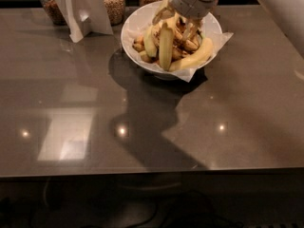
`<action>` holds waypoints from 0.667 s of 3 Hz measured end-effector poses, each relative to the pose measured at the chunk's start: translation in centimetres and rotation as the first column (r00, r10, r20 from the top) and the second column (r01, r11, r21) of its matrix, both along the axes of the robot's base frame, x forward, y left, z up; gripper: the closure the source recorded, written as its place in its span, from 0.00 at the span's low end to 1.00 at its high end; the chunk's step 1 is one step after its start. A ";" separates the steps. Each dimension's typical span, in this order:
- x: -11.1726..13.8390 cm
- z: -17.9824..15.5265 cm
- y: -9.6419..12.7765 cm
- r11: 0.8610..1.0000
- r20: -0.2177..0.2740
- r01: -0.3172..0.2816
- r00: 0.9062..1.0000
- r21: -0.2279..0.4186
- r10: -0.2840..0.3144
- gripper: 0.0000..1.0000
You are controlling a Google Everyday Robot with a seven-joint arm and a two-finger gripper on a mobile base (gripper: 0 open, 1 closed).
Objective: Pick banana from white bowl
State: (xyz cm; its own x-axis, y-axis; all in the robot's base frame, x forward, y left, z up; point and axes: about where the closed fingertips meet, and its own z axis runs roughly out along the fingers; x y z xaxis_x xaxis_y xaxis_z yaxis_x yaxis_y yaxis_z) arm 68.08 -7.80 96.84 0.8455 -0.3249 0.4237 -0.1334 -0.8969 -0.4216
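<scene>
Camera view: the fingers of the gripper (176, 23) open over the bananas in the white bowl (134, 27), no banana pinched yet.

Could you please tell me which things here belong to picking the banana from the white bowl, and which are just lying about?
Part of the job: the long pale banana, propped up in the bowl; the white bowl; the gripper, low over the bowl's bananas.
Just lying about: the curved yellow banana; the short spotted bananas; the glass jars; the folded white card.
</scene>
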 end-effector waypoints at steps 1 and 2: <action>0.0 0.0 0.0 1.000 0.000 0.000 1.000 -0.001 0.000 0.57; 0.0 0.1 0.2 1.000 0.001 -0.002 1.000 -0.001 0.002 0.78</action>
